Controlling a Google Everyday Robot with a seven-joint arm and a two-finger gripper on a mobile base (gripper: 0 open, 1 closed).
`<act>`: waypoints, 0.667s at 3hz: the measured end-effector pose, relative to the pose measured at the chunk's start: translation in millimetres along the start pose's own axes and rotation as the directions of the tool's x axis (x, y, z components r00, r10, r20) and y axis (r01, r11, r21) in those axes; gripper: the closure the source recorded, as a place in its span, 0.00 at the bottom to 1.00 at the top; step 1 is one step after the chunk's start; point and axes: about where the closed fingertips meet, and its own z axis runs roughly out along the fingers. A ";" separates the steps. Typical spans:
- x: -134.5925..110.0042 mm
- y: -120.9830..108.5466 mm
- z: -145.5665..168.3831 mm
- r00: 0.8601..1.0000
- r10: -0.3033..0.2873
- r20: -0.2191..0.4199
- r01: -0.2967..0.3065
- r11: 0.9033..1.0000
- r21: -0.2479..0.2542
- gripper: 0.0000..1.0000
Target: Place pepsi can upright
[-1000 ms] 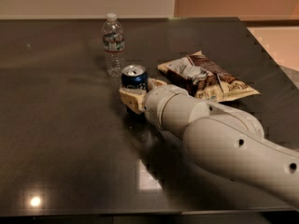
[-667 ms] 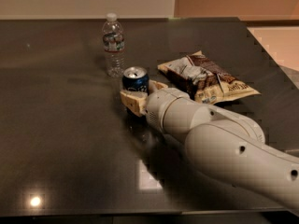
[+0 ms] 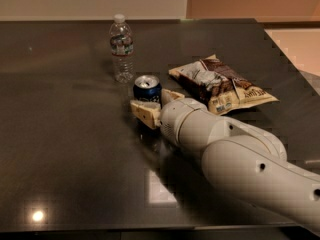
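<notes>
The pepsi can (image 3: 146, 87) stands upright on the dark table (image 3: 65, 149), its silver top facing up, just in front of the water bottle. My gripper (image 3: 155, 106) reaches in from the lower right on the big white arm (image 3: 235, 159). Its cream fingers (image 3: 145, 114) sit close on either side of the can's lower body, open around it. The bottom of the can is hidden behind the near finger.
A clear plastic water bottle (image 3: 122, 48) stands upright just behind and left of the can. A chip bag (image 3: 220, 84) lies flat to the right of the can. The table's right edge (image 3: 287, 69) runs close by the bag.
The arm's elbow has shifted slightly. The gripper and the can have shifted slightly toward the front, with the can upright throughout.
</notes>
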 end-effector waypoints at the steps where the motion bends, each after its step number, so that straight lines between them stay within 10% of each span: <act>1: -1.3 -0.5 1.3 1.000 0.000 0.004 0.000 1.000 0.001 0.00; 2: -1.3 -0.5 1.4 1.000 0.000 0.004 0.000 1.000 0.001 0.00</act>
